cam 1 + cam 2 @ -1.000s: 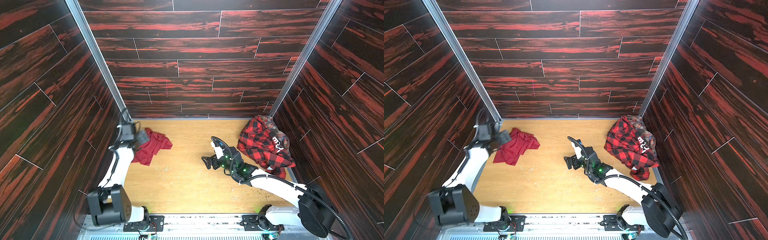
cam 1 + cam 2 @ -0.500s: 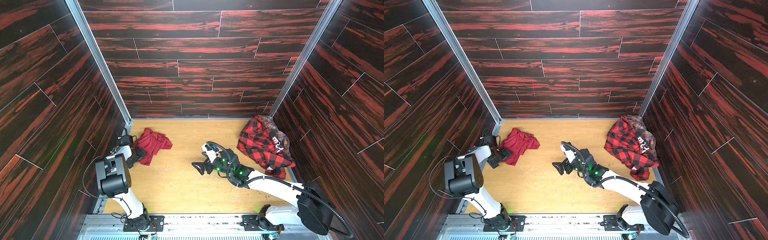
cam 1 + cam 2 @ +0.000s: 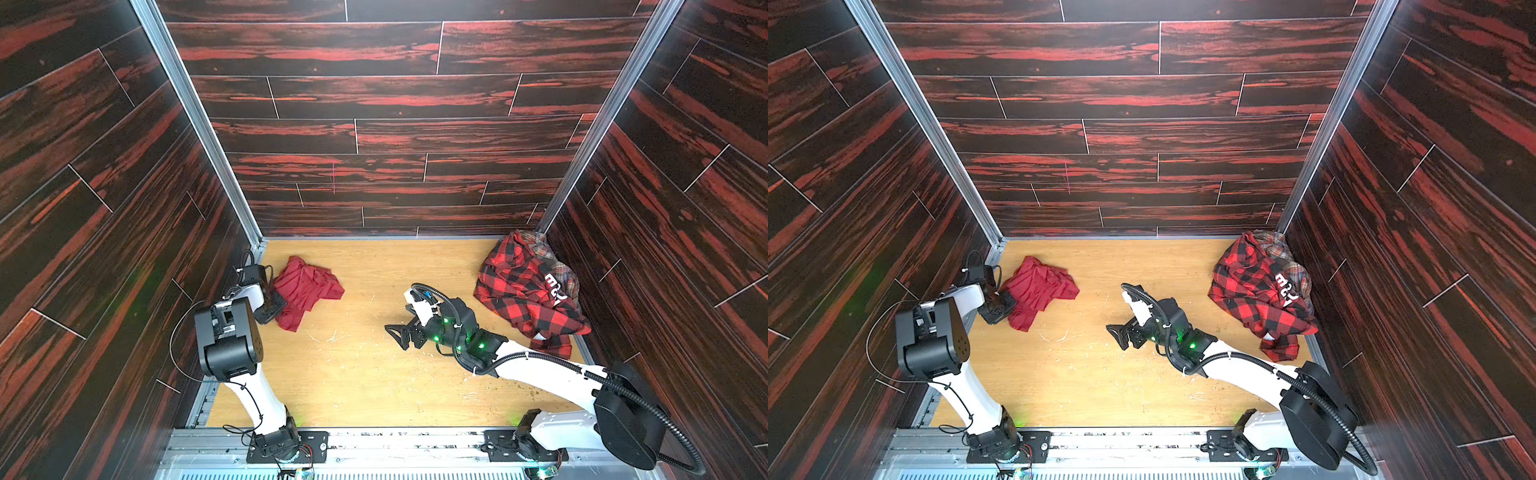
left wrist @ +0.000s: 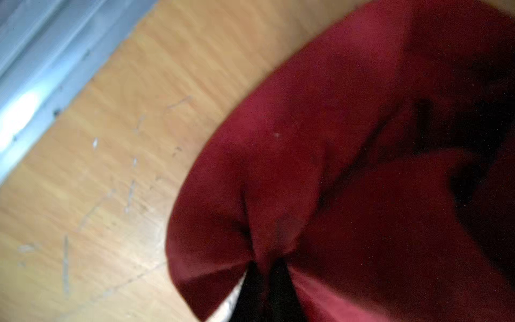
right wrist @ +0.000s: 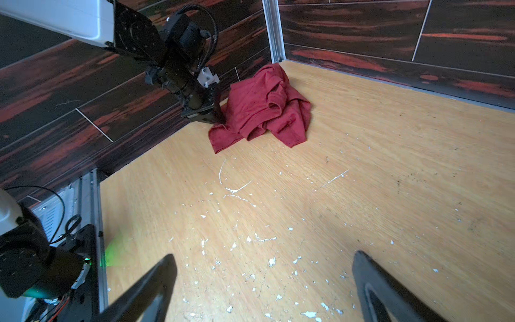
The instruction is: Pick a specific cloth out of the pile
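The dark-red cloth (image 3: 309, 291) lies crumpled near the far-left corner of the worktop (image 3: 374, 382), just beside its left edge and well apart from the pile (image 3: 523, 291), which sits heaped in the far-right corner. On that showing the sorting-out looks done, and the step in hand is the grasp on the chosen piece.

The left gripper (image 3: 274, 309) is down at the cloth's near-left border. In the left wrist view its dark fingertips (image 4: 274, 281) are pressed together with a tuck of red fabric gathered between them, and creases fan out from the pinch. So the jaws are closed on the cloth, on a thin fold near its edge and not on its bulk.

The right gripper (image 3: 401, 332) hovers low over the middle of the worktop. Its jaws are spread wide, they hold nothing, and they point toward the cloth without touching it.

The next move probably calls for a steady lift, up and away from the left wall. The hold is small and the fabric thin and limp, so it could slip out, and the loose folds will hang and drag. The open right gripper is placed to take a second hold if the cloth sags.
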Tool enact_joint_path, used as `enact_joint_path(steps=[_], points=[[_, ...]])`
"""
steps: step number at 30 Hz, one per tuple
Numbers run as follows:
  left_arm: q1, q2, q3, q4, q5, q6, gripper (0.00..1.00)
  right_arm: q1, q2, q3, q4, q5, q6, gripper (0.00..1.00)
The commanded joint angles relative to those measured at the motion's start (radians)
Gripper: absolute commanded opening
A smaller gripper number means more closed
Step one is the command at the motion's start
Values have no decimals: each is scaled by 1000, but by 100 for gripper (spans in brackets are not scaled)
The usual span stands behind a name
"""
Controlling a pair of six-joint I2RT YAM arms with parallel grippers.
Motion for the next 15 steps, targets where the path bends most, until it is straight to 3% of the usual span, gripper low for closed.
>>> enact_joint_path(steps=[1,7,15], points=[[0,-104,-3,-15,12,5,0,4,18,4,-21,12,10,99],[-33,-139,161,-113,95,49,0,4,23,7,-25,13,20,99],[-158,50,536,-404,3,147,0,4,8,0,-37,15,42,99]])
